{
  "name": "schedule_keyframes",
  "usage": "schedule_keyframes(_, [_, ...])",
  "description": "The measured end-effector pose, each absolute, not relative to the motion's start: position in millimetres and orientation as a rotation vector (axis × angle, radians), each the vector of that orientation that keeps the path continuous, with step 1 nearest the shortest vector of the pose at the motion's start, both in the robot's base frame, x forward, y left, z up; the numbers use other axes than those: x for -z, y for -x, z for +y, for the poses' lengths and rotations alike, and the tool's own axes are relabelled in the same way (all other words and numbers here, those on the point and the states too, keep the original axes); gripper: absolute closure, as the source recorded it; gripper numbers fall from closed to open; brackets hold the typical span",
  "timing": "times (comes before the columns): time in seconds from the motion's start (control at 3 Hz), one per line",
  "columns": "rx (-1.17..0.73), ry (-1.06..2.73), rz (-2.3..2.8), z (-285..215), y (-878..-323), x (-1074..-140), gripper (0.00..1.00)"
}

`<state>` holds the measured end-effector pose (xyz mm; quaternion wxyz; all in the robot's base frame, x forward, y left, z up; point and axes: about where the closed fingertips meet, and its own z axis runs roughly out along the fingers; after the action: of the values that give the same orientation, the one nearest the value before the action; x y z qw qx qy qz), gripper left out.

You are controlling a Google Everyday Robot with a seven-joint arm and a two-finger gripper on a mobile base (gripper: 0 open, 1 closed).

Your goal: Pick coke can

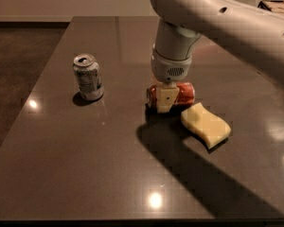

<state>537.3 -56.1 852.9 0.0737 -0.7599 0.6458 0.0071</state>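
Note:
The coke can (184, 93), red with silver ends, lies on its side near the middle of the dark table (99, 169). My gripper (164, 103) comes straight down from the big white arm and is closing across the can's middle. The near finger (164, 98) covers the can's front; the far finger is hidden behind the can. The can sits at or just above the table surface, and I cannot tell which.
A silver-white can (88, 77) with green markings stands upright to the left. A yellow sponge (206, 124) lies just right of and in front of the coke can. The table's left edge runs along darker floor.

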Motion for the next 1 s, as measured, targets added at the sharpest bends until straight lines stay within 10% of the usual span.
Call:
schedule_keyframes(0.67, [-0.102, 2.28, 1.823, -24, -526, -922, 1.0])
schedule_keyframes(1.0, [-0.164, 2.309, 1.692, 2, -513, -959, 1.0])
